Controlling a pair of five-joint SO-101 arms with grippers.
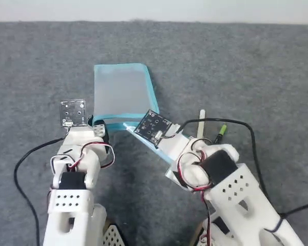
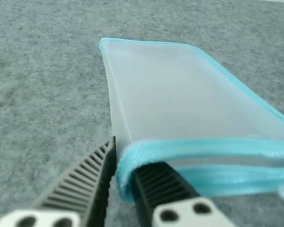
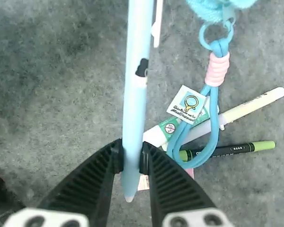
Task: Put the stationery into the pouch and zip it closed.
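Because its wall is frosted, the pouch (image 1: 120,92) does not let me tell whether anything lies inside; in the high view it lies flat on the grey table (image 1: 246,66) just above the centre of the frame. It is a pale, translucent sleeve edged in teal, with its zip end turned toward the arms.

In the left wrist view the left gripper (image 2: 123,177) is closed on the near corner of that zip end, its ribbed black fingers (image 2: 92,182) pinching the teal band at the bottom of the frame. From there two teal bands run toward the right edge with a pale strip between them.

The right gripper (image 3: 131,161) is clamped on a pale blue pen (image 3: 135,71), held near one end, the barrel running up to the top of the frame. In the high view this pen slants from the lower right toward the pouch's zip end.

The right wrist view adds what the high view barely shows. A white pen (image 3: 246,106) and a green-tipped marker (image 3: 227,150) lie on the table at centre right. Across them lies a teal cord loop (image 3: 210,118) with a pink binding and a small tag (image 3: 189,105).
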